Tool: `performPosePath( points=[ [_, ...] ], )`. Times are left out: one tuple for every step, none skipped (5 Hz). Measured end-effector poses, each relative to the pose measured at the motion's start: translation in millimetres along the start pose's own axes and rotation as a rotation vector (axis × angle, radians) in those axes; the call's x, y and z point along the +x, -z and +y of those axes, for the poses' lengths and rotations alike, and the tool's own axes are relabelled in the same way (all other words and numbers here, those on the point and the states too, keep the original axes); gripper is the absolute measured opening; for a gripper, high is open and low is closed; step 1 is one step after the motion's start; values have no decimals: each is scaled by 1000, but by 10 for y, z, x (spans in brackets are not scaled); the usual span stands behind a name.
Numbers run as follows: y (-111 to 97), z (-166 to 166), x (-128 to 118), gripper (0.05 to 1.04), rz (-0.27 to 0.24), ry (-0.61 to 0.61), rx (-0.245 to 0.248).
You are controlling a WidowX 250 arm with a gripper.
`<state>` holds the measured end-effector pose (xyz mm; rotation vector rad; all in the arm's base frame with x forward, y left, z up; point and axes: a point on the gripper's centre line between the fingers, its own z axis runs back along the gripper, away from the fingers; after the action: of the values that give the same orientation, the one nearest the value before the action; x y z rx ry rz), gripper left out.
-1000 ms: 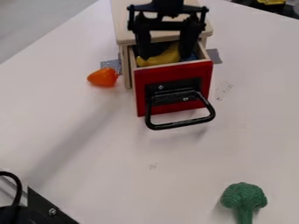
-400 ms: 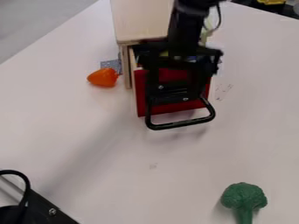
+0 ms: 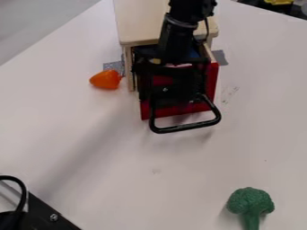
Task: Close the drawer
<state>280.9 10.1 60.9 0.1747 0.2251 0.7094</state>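
Red drawer (image 3: 212, 83) ajar | gripper (image 3: 173, 95) partly hiding its front, seemingly spread | orange toy (image 3: 105, 79) beside cabinet (image 3: 141, 22) | broccoli (image 3: 251, 202) well apart

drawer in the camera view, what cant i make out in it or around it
- Drawer contents, camera view: mostly hidden by the arm and gripper.
- Contact between gripper and drawer front or handle, camera view: dark parts overlap and blur together.
- End of the toy broccoli's stalk, camera view: cut off by the bottom edge.
- Yellow thing, camera view: cut off by the top edge.
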Motion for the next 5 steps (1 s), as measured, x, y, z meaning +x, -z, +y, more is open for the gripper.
performPosePath(
  points=[
    [-85, 24, 11, 999, -25, -4, -16],
    [-237, 64, 21, 999, -67, -13, -33],
    [-263, 45, 68, 999, -112, -20, -45],
    [-232, 16, 101, 999, -169, -15, -52],
    [-223, -11, 110, 999, -209, -17, -46]
  ],
)
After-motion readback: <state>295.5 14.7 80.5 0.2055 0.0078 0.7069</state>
